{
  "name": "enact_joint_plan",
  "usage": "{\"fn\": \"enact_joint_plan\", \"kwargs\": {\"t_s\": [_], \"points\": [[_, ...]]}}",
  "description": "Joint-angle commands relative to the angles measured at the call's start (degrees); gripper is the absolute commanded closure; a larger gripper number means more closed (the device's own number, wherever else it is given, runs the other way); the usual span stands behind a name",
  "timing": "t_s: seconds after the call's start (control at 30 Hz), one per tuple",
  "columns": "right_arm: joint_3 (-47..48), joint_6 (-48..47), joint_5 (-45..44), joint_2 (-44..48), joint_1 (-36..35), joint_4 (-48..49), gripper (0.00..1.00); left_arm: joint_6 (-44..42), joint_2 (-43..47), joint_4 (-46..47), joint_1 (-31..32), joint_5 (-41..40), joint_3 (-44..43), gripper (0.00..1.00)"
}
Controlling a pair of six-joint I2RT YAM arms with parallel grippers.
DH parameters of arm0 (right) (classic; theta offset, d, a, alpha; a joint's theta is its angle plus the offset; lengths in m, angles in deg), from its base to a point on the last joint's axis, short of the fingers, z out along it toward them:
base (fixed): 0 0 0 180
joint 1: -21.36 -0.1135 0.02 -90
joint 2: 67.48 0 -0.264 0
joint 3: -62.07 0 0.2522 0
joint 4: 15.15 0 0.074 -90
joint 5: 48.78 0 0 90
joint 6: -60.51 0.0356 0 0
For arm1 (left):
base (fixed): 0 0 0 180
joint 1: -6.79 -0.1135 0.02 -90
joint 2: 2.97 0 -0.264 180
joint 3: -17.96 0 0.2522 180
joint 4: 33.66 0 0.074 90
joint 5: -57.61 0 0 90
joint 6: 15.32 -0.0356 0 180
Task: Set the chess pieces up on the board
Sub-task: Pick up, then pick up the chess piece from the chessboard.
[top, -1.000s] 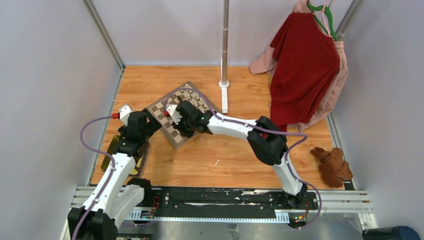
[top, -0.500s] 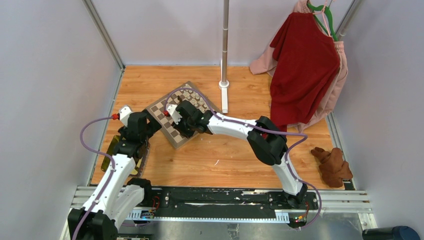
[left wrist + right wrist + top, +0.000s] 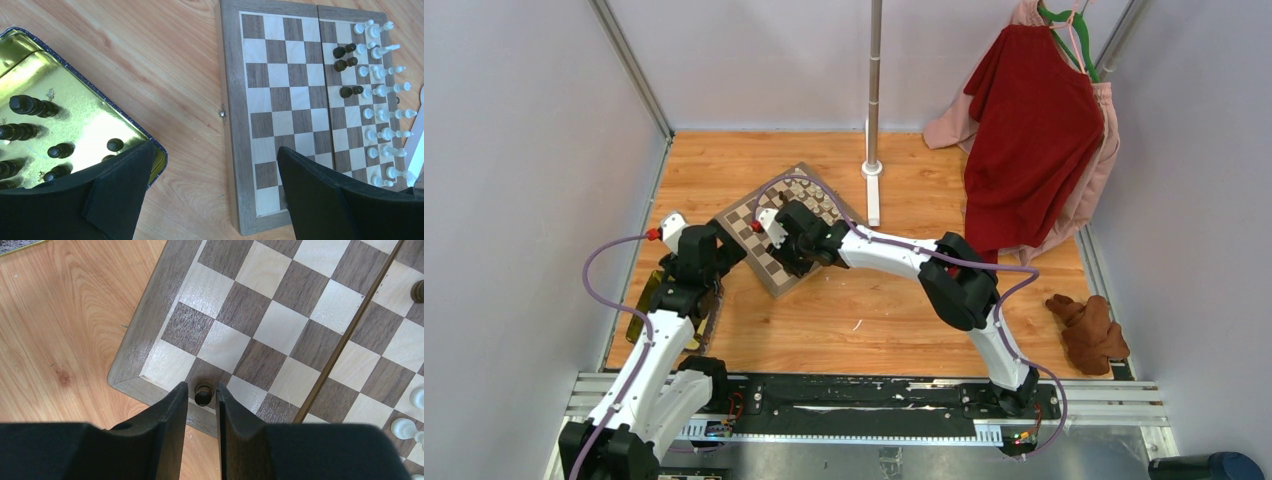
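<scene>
While both arms lean over the bench point(image 3: 150, 60), one dark piece point(image 3: 203, 394) stands at a corner of the board point(image 3: 230, 125).
The right pincer point(image 3: 201, 388) has its fingers close on either side of that piece, on a dark square by the rim; whether they truly nip it I cannot tell. The left pincer point(image 3: 215, 148) hangs spread wide above bare wood between the board and a gold tray point(image 3: 80, 107) of dark figures point(image 3: 30, 106). White pieces point(image 3: 382, 90) line the board's far side.

Dark pieces point(image 3: 27, 105) lie in gold tin point(image 3: 75, 85); white pieces point(image 3: 378, 73) line board point(image 3: 272, 107).
</scene>
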State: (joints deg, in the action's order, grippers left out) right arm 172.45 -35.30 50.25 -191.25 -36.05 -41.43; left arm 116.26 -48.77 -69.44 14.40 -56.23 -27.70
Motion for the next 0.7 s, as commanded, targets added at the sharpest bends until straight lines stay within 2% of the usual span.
{"fn": "enact_joint_plan", "kwargs": {"t_s": [0.0, 0.13, 0.4, 0.67], "points": [[3.11, 0.54, 0.67, 2.89, -1.05, -2.86, 0.68, 0.61, 0.55, -1.16, -0.32, -1.59, -0.94, 0.0], [3.62, 0.23, -1.92, 7.74, -0.38, -4.45, 0.67, 1.17, -1.93, 0.52, -0.32, -0.82, -3.47, 0.0], [-2.58, 1.67, -2.86, 17.68, 6.52, -3.96, 0.64, -0.48, -14.78, 10.63, 0.04, 3.92, -8.45, 0.02], [-9.86, 4.36, 0.87, 21.55, 14.5, 1.11, 0.64, -5.93, -29.82, 15.49, 4.16, 1.37, -17.76, 0.03]]}}
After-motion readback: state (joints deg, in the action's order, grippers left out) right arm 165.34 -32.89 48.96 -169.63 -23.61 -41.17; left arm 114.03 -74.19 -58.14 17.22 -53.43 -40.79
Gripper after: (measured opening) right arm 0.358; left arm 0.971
